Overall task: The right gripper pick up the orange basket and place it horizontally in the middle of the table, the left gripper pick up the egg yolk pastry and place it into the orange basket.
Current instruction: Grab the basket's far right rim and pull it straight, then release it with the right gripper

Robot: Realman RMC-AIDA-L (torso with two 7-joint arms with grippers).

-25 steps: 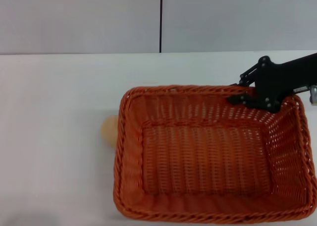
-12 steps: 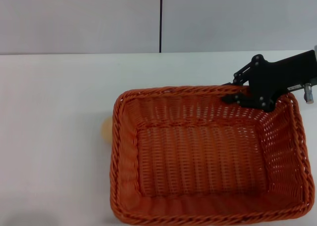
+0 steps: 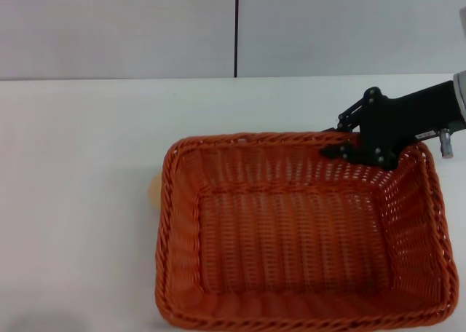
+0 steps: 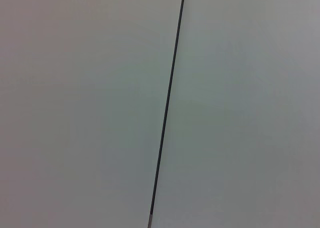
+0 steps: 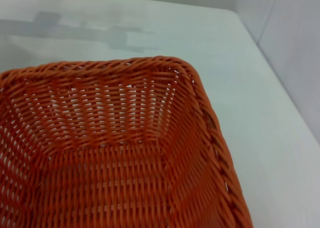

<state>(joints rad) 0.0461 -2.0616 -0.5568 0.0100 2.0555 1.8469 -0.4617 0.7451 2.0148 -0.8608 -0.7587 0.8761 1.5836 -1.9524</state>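
Observation:
The orange basket [image 3: 291, 237] fills the near right of the white table [image 3: 80, 164], its long side running left to right. My right gripper [image 3: 336, 144] reaches in from the right and is shut on the basket's far rim near the right corner. The right wrist view shows the basket's woven inside corner [image 5: 125, 138] and bare table [image 5: 150, 33] beyond it. Only a pale sliver of the egg yolk pastry [image 3: 153, 190] peeks out by the basket's left rim; the rest is hidden behind it. The left gripper is out of view.
A grey wall with a dark vertical seam [image 3: 236, 30] stands behind the table's far edge. The left wrist view shows only that wall and seam [image 4: 167, 108]. Open tabletop lies to the left of the basket.
The right gripper has carried the basket leftward. The basket's left rim now covers most of the pastry, which showed more fully a second ago.

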